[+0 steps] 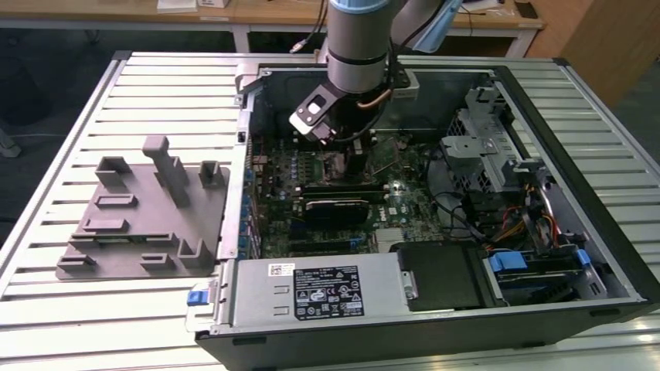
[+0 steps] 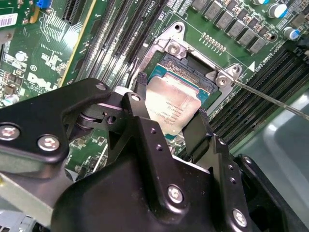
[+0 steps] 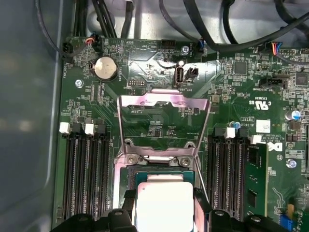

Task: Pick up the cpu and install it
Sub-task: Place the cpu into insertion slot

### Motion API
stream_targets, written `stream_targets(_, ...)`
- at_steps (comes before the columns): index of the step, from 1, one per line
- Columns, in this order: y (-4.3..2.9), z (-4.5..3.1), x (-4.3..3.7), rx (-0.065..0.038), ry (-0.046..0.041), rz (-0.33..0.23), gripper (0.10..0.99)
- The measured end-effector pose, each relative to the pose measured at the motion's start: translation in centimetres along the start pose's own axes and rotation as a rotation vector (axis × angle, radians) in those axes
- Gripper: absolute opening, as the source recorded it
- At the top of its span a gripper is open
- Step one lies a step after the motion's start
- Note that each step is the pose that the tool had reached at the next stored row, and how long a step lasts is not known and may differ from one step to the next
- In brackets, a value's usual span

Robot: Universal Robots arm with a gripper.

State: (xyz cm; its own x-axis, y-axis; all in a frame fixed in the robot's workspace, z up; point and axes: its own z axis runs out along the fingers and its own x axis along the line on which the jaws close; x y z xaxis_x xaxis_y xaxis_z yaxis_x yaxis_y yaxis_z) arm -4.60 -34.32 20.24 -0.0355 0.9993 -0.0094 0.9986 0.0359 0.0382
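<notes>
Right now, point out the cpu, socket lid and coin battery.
cpu [image 3: 164, 205]: first wrist view, silver top.
socket lid [image 3: 145, 100]: first wrist view, crossbar.
coin battery [image 3: 105, 68]: first wrist view, round face.

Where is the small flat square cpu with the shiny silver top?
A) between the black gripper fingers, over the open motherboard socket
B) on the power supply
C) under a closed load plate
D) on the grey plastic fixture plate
A: in the second wrist view the small silver-topped square cpu sits in the black gripper, over the open metal-framed socket.
</notes>
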Motion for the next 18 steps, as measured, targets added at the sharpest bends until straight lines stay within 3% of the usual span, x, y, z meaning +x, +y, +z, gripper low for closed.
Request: stream_targets(18,-0.35,1.15,0.53,0.002,-0.0024,0.032,0.545)
